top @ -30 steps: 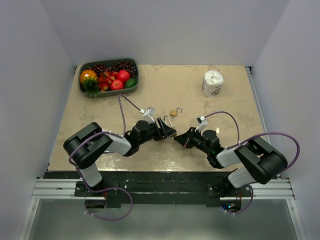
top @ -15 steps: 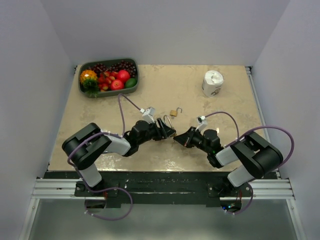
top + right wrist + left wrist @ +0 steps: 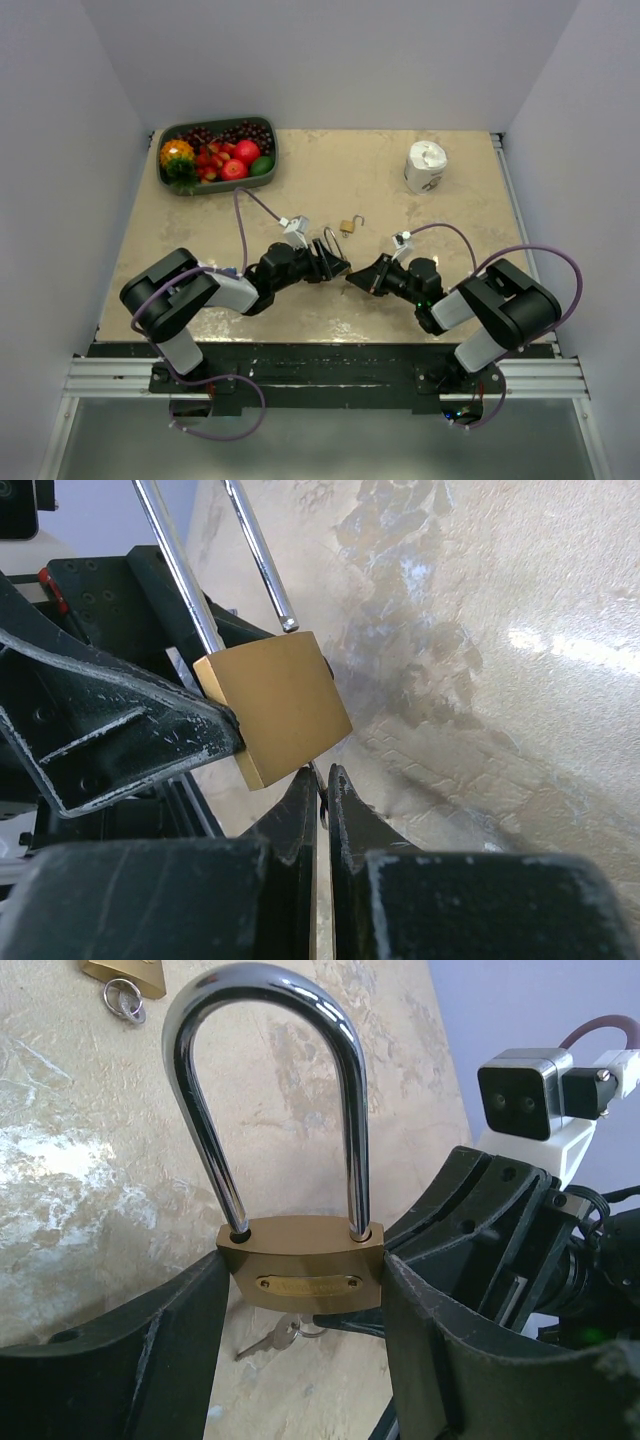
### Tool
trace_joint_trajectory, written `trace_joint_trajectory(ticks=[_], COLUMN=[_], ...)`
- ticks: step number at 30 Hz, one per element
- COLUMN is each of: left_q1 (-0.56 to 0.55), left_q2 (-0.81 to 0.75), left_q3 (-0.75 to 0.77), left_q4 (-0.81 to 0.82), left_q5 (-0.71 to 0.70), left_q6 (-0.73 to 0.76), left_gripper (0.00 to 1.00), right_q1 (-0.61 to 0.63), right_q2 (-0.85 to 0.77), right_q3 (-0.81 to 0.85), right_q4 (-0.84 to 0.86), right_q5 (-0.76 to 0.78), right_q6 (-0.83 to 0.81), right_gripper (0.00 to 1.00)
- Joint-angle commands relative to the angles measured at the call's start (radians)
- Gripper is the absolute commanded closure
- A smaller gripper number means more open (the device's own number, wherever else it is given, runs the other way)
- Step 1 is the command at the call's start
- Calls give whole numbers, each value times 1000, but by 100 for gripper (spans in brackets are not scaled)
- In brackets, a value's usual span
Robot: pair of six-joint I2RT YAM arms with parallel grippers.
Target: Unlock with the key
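The left claw (image 3: 337, 264) is clenched on a brass padlock (image 3: 300, 1278). Its scuffed, matte black fingers (image 3: 150, 1360) press against both ends of the smooth, rounded body. A polished steel shackle (image 3: 262, 985) arches tall and narrow above it, mirror-bright against the mottled, stone-patterned beige surface (image 3: 60, 1160).

The key (image 3: 268, 1341) is thin and silvery on a small ring. It pokes out just under the padlock's base and is mostly hidden by the body.

The right claw (image 3: 322, 780) meets the padlock from below. Its worn fingers are pinched almost together on a mere sliver of metal, which seems to be that key, though so little of it shows.

A smaller brass padlock (image 3: 125, 972), cut off by the frame edge, lies further back.
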Motion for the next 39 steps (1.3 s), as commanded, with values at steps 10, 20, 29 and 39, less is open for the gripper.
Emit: trace_joint_trajectory(ticks=[10, 20, 29, 39], left_q1=[-81, -29, 17, 54], left_q2=[-41, 17, 29, 54], left_q3=[35, 188, 245, 286], left_q4=[-77, -406, -508, -511], left_q5=[240, 144, 104, 108], left_q6=[40, 85, 163, 217], left_gripper=[100, 100, 100, 100], right_q1=[-65, -65, -62, -63], right_q2=[-49, -123, -157, -170], right_q3=[74, 59, 34, 43], right_q4=[206, 46, -20, -35], right_q5=[227, 222, 223, 220], right_q6=[-37, -98, -125, -137], right_gripper=[100, 94, 73, 59])
